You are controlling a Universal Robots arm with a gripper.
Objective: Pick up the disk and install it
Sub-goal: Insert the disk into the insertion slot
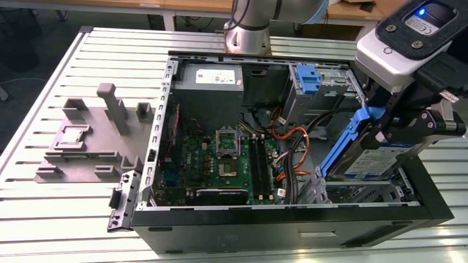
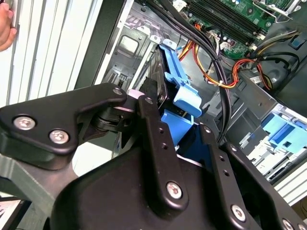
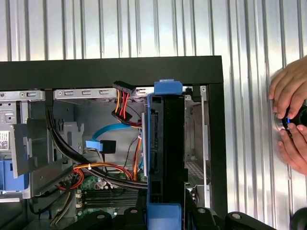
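Note:
The disk [image 1: 369, 160] is a silver drive with a white-and-blue label and blue rails. It hangs on edge over the drive bay in the corner of the open computer case [image 1: 292, 223] at the exterior view's right. My gripper [image 1: 400, 127] is shut on its upper end. In the second wrist view the black fingers [image 2: 152, 139] clamp the blue rail of the disk [image 2: 181, 93]. In the first wrist view the disk [image 3: 165, 143] stands on edge just inside the case's black wall, with my gripper [image 3: 165, 214] on its end.
Black and orange cables [image 1: 294, 143] run beside the bay. A blue latch piece [image 1: 312, 82] sits in the rear drive cage, next to a grey box [image 1: 208, 79]. A grey fixture [image 1: 95, 142] lies on the slatted table. A person's hand [image 3: 290, 112] rests beside the case.

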